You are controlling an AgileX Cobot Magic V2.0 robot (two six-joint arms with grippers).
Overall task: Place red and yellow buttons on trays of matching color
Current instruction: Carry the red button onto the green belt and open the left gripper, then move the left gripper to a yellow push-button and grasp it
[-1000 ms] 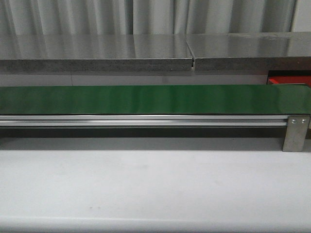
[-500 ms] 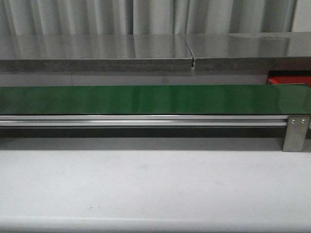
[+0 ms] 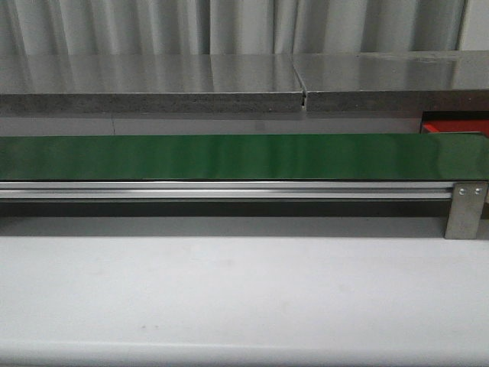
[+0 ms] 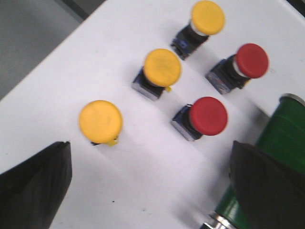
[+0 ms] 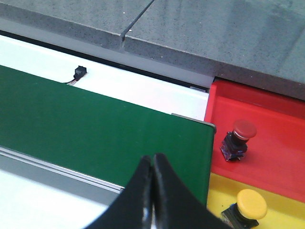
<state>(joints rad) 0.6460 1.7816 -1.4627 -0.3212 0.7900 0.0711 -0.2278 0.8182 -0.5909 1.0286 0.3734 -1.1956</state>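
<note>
A long green belt (image 3: 229, 156) runs across a white table (image 3: 229, 290), with a grey stone ledge (image 3: 153, 84) behind. Three yellow buttons (image 4: 162, 67) and two red buttons (image 4: 208, 116) stand upright, caps up, below and ahead of the left gripper's (image 4: 147, 183) wide-spread fingers (image 4: 33, 183). The right gripper (image 5: 152, 191), pressed closed and empty, hovers above the belt beside the red tray (image 5: 267, 119) and the yellow tray (image 5: 286, 219), each bearing one button.

No readable text, labels or numbers — none anywhere.
</note>
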